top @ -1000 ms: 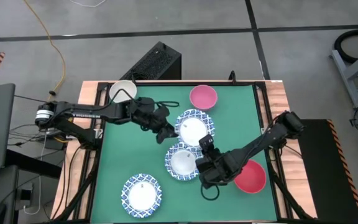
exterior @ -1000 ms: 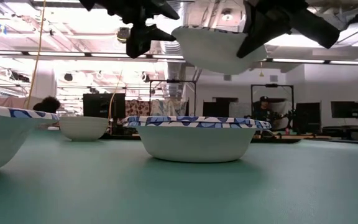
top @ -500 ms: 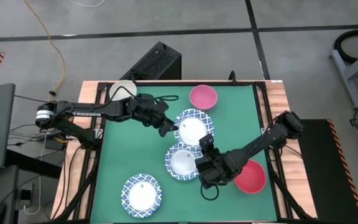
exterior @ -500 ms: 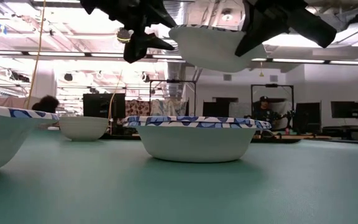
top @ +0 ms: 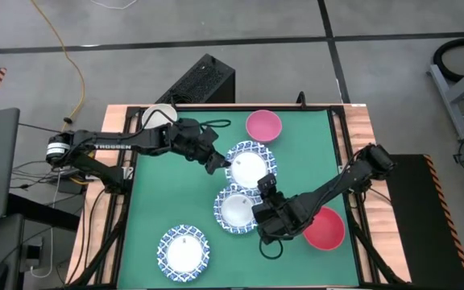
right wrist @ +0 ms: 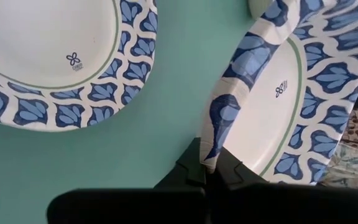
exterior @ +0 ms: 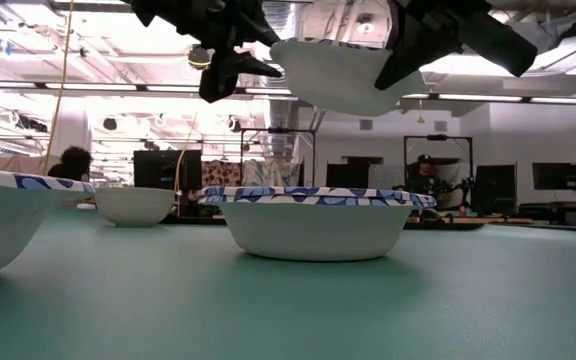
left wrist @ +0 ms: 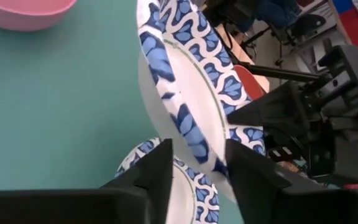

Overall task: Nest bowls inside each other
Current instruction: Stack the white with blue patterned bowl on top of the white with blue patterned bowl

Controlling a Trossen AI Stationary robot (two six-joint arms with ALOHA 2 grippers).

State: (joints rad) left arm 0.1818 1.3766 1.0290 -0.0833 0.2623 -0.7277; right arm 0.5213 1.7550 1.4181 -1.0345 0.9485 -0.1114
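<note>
A blue-rimmed bowl [top: 249,167] hangs above the table [exterior: 333,80], with my right gripper [top: 266,188] shut on its rim. My left gripper [left wrist: 197,149] is open. One finger [left wrist: 157,168] stands on each side of this bowl's rim at its far-left side [left wrist: 191,134]; whether they touch it I cannot tell. A second blue-rimmed bowl [top: 235,209] rests on its base on the green mat just below [exterior: 313,222]. A third [top: 184,249] sits near the front edge. The cream bowl [top: 159,118], pink bowl [top: 263,126] and red bowl [top: 325,229] stand apart on the mat. My right gripper pinches the lifted bowl's patterned rim [right wrist: 219,134] between its two fingers, on the side nearest the right arm. The fingers slant down from the table's near right. The bowl hangs clear of the mat, about level, over the bowl below.
The green mat [top: 176,193] has free room at its left and along the near right corner. A cable [top: 216,126] on my left arm loops near the far edge, beside the pink bowl. In the low view a person sits in the room beyond [exterior: 423,178].
My left gripper has swung a little toward the far edge and rolled, and its fingers now reach around the lifted bowl's rim. My right gripper and the bowl have kept still.
</note>
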